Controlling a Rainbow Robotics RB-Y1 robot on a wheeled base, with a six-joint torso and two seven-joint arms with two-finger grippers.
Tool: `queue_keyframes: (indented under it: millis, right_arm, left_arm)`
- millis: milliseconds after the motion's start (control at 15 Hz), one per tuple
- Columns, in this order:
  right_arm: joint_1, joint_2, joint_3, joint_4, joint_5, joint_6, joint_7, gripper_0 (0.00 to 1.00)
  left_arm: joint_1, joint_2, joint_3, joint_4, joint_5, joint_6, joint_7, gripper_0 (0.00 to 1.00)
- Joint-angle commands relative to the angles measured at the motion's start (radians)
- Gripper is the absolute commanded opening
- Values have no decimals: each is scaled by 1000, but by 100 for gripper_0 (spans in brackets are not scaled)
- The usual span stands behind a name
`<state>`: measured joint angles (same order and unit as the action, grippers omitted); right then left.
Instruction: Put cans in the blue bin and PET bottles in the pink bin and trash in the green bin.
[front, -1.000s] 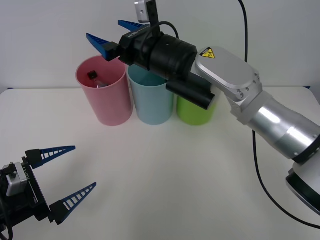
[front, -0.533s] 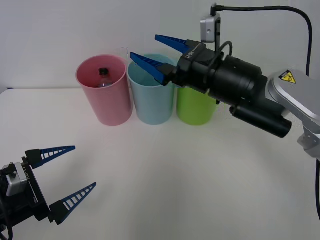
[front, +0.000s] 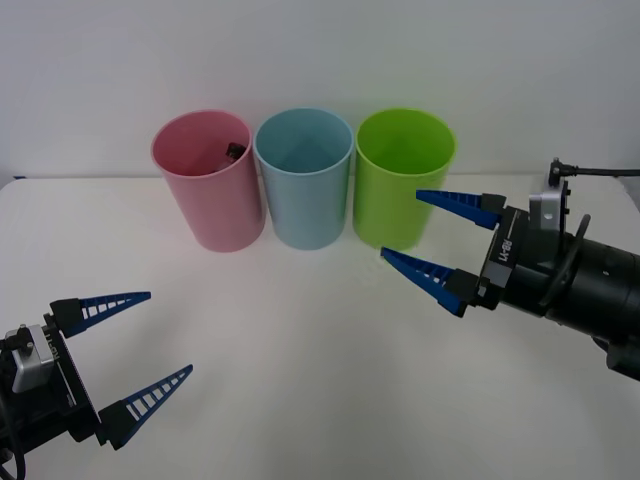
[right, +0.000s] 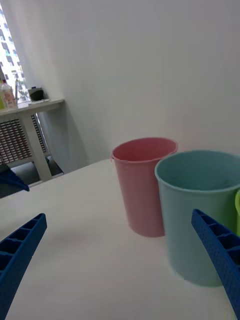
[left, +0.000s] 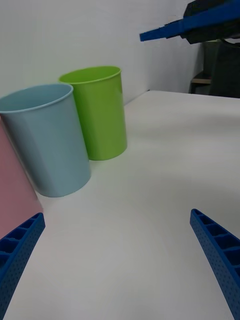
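With the bottle (front: 234, 151) in the pink bin (front: 205, 182) (upper left), both grippers, left (front: 132, 358) and right (front: 438, 237), hang spread and empty.

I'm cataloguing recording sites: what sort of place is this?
Probably an indoor lab or office test room: a plain white table against a bare white wall, three sorting bins, pink, blue and green, and a window with a radiator.

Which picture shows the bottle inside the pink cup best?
The front view: it looks down into the pink bin, where the PET bottle's cap peeks out. The wrist views see the bin's outside wall.
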<state>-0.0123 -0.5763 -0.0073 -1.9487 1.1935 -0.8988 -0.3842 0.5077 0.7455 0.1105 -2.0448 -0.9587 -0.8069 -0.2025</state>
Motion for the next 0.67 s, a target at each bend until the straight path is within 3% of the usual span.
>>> queue_keyframes:
  millis: [67, 467, 667]
  right_arm:
    - [86, 73, -143, -3, 95, -180, -8, 100]
    - [152, 102, -327, -1, 172, -405, -18, 100]
    - [184, 102, -359, -1, 179, -425, -8, 100]
  left_arm:
    - [0, 0, 0, 0, 0, 0, 0, 100]
    - [0, 0, 0, 0, 0, 0, 0, 100]
    - [0, 0, 0, 0, 0, 0, 0, 100]
